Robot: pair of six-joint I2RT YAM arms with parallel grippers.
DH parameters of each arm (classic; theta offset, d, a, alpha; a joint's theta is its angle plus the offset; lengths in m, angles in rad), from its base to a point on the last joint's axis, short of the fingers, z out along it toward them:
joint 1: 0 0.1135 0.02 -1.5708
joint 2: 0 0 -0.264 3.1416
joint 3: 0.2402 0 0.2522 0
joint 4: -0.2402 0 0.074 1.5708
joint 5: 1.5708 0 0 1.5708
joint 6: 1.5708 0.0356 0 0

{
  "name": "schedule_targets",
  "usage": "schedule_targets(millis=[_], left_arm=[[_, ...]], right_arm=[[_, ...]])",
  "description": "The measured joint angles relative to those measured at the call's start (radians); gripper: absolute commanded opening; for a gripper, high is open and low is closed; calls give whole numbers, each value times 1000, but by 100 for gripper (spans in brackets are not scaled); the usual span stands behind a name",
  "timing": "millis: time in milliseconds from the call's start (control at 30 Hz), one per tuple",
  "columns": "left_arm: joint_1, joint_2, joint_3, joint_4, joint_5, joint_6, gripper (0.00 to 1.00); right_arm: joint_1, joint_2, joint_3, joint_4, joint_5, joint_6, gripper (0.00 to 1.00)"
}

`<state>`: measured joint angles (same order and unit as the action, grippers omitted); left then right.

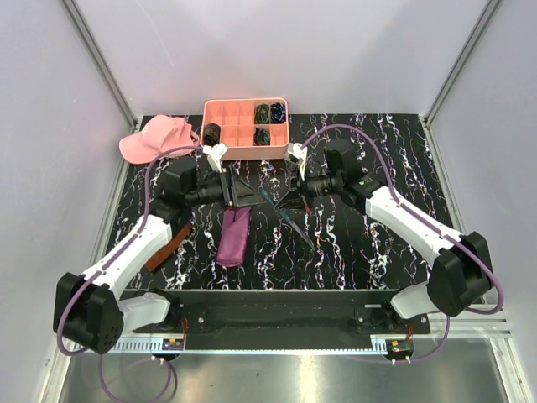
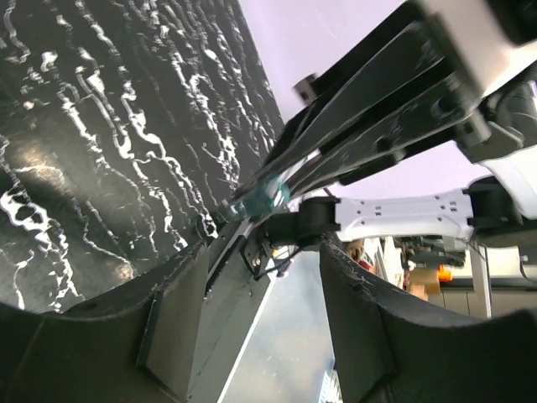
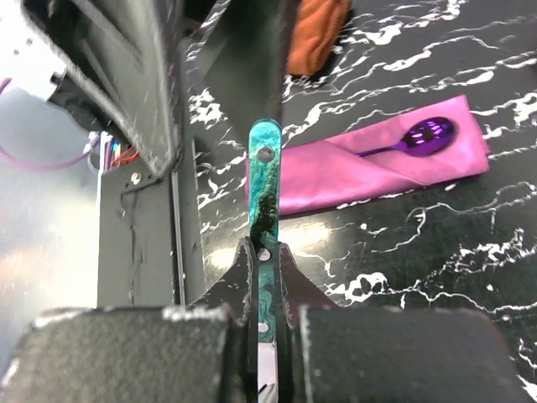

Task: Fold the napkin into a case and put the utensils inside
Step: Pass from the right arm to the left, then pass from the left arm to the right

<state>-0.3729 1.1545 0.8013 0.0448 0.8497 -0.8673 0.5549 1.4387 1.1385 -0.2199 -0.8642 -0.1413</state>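
Note:
The napkin (image 1: 233, 237) (image 3: 377, 168) lies folded into a long magenta strip left of centre. A shiny spoon bowl (image 3: 430, 134) pokes out of its fold. My right gripper (image 3: 266, 248) (image 1: 291, 195) is shut on a utensil with a teal marbled handle (image 3: 267, 180), held above the table. The handle's free end points at my left gripper (image 2: 264, 252) (image 1: 252, 195). That gripper faces it from the left, open, with nothing between its fingers and the teal tip (image 2: 260, 200) just beyond them. The utensil's slim other end sticks out past the right gripper.
A pink compartment tray (image 1: 246, 124) with dark coiled bundles stands at the back centre. A pink cap (image 1: 155, 136) sits at the back left. A rust-brown cloth (image 1: 168, 243) (image 3: 319, 34) lies beside the left arm. The table is black marble-patterned (image 1: 369, 243).

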Motion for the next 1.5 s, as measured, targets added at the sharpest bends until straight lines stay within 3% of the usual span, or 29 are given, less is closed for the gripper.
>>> schedule_targets(millis=[233, 467, 667, 733, 800, 833, 867, 900, 933, 1000, 1133, 1333, 1467, 1500], left_arm=[[-3, 49, 46, -26, 71, 18, 58], [-32, 82, 46, -43, 108, 23, 49], [-46, 89, 46, -45, 153, 36, 19], [-47, 93, 45, -55, 157, 56, 0], [-42, 96, 43, -74, 151, 71, 0], [-40, 96, 43, -78, 149, 69, 0], [-39, 95, 43, -80, 141, 75, 0], [-39, 91, 43, -84, 129, 84, 0], [-40, 83, 43, -89, 116, 94, 0], [-39, 47, 43, -116, 44, 130, 0], [-40, -108, -2, -132, -175, 205, 0], [-48, -386, -151, -34, -482, 253, 0], [-50, -471, -238, 31, -614, 253, 0], [-50, -489, -256, 34, -643, 252, 0]], right_arm=[[47, -6, 9, -112, -47, -129, 0], [93, -3, 67, -194, -41, -194, 0], [113, 17, 116, -273, -1, -244, 0], [120, 26, 127, -300, 16, -250, 0], [124, 29, 146, -326, 40, -249, 19], [126, 31, 152, -332, 55, -246, 42], [133, 32, 159, -338, 84, -221, 47], [141, 33, 167, -344, 129, -181, 55], [148, 33, 174, -340, 198, -141, 79], [158, 32, 183, -340, 338, 6, 100], [152, 6, 175, -334, 632, 360, 100], [140, -63, 142, -274, 848, 846, 96], [140, -47, 139, -184, 906, 1091, 81], [140, -30, 148, -169, 909, 1144, 70]])
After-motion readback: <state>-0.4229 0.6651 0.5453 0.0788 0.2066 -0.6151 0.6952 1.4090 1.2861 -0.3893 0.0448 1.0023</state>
